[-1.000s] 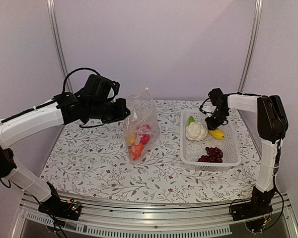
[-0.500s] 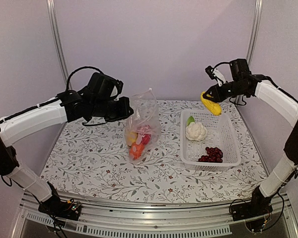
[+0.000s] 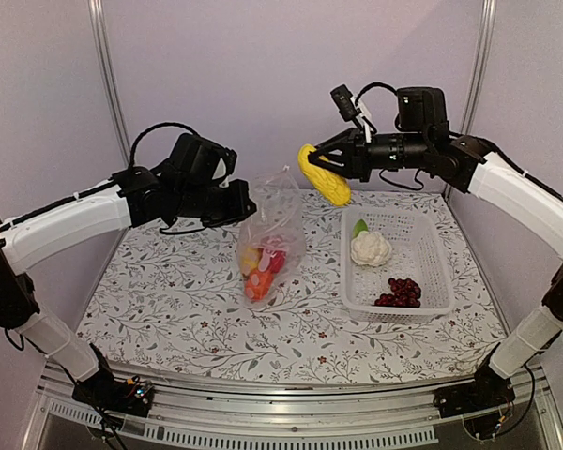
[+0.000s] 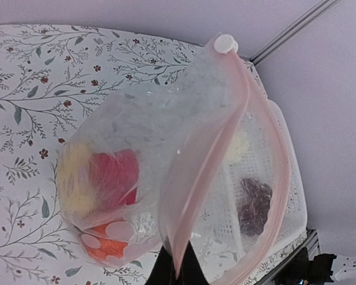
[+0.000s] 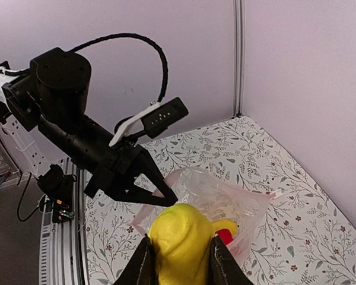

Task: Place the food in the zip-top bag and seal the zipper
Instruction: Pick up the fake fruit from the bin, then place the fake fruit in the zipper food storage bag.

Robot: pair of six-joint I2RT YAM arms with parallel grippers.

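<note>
The clear zip-top bag (image 3: 267,234) hangs open over the table with a yellow piece, a red pepper and an orange pumpkin in its bottom (image 4: 101,196). My left gripper (image 3: 247,208) is shut on the bag's pinkish zipper strip (image 4: 216,148) and holds the mouth up. My right gripper (image 3: 321,164) is shut on a yellow corn piece (image 3: 324,176) in the air just right of and above the bag's mouth; it fills the bottom of the right wrist view (image 5: 181,246). The white cauliflower (image 3: 370,248), green piece (image 3: 359,228) and dark grapes (image 3: 400,292) lie in the basket.
The white mesh basket (image 3: 432,258) stands at the right on the floral tablecloth (image 3: 169,300). Metal frame posts (image 3: 108,84) rise at the back corners against the plain wall.
My right gripper has lifted the yellow corn out of the basket and carried it up and left to beside the bag's mouth. My left gripper has kept hold of the bag.
</note>
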